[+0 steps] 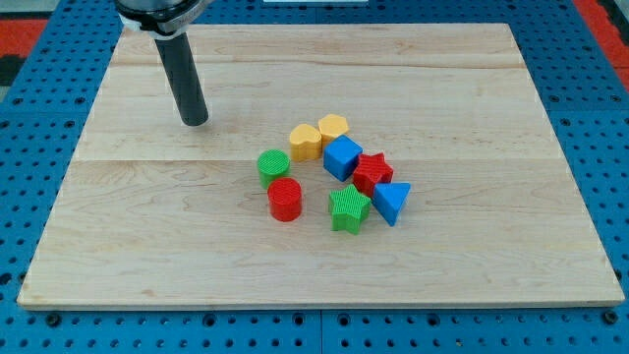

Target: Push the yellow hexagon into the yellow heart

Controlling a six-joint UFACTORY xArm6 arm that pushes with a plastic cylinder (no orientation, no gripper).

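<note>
The yellow hexagon [334, 127] sits near the board's middle, touching the right side of the yellow heart [306, 142]. My tip [196, 122] rests on the board well to the left of both, about a hundred pixels from the heart, and touches no block. The dark rod rises from it toward the view's top left.
A blue cube [342, 157] lies just below the hexagon. A red star [372, 172], a blue triangle [391, 203], a green star [349, 209], a red cylinder [285, 200] and a green cylinder [273, 166] cluster below. The wooden board [491, 88] ends in blue pegboard.
</note>
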